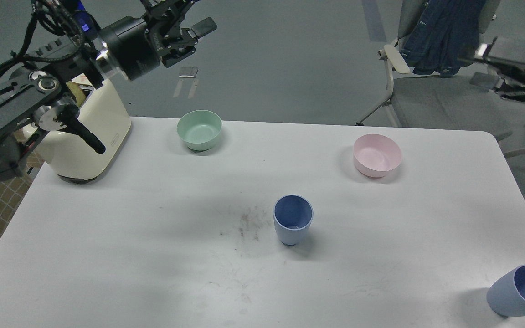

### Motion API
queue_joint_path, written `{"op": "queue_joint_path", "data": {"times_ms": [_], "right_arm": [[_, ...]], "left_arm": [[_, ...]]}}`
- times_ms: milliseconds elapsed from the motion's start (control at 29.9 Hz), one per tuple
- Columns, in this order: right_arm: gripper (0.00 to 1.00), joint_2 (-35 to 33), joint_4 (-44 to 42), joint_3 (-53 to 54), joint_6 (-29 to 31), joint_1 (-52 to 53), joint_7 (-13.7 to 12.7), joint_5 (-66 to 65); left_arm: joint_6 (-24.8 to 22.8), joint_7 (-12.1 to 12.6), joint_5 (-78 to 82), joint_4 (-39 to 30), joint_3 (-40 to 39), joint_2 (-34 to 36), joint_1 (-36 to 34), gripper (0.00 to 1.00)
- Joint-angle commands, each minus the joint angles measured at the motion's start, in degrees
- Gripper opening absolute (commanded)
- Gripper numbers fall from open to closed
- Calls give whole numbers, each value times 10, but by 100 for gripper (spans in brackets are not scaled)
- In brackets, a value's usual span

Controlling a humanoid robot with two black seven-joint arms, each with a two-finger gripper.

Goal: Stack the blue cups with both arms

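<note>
white desk (153, 273), kinda scuffed mid-way. on it: cream toaster (90, 136) far left, mint bowl (199, 130), pink bowl (377, 155), one blue cup (293, 220) upright centre, other blue cup (520, 291) tilted at right edge

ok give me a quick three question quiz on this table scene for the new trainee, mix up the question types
1. True or false: the two blue cups are already stacked.
2. Multiple choice: what stands at the table's far left corner? A) a kettle B) a cream toaster C) a pink bowl
3. Short answer: which bowl is nearer the left gripper?

Key
1. False. One blue cup stands upright near the middle of the white table; the other blue cup sits apart at the near right edge, cut off by the frame.
2. B, the cream toaster.
3. The mint-green bowl; the pink bowl is far right. The left gripper hangs above the table's far edge, holding nothing.
</note>
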Motion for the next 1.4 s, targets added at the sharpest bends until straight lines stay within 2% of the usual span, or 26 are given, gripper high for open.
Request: {"op": "queue_joint_path", "data": {"times_ms": [0, 134, 234, 501, 969, 1370], "right_arm": [[100, -121, 95, -12, 0, -23, 0, -132], [100, -223, 162, -21, -25, -63, 0, -219], [100, -263, 189, -57, -52, -71, 0, -267], [100, -302, 201, -160, -87, -72, 0, -345], [97, -290, 191, -226, -89, -73, 0, -357], [92, -210, 143, -229, -91, -92, 0, -348]], "left_arm": [[0, 0, -10, 0, -43, -20, 49, 92], [-1, 0, -14, -1, -60, -27, 74, 96], [-4, 0, -14, -2, -60, -27, 75, 96], [-8, 0, -13, -8, -59, -28, 76, 96], [-9, 0, -11, -9, -54, -35, 86, 96], [-10, 0, -12, -9, -61, -30, 98, 96]]}}
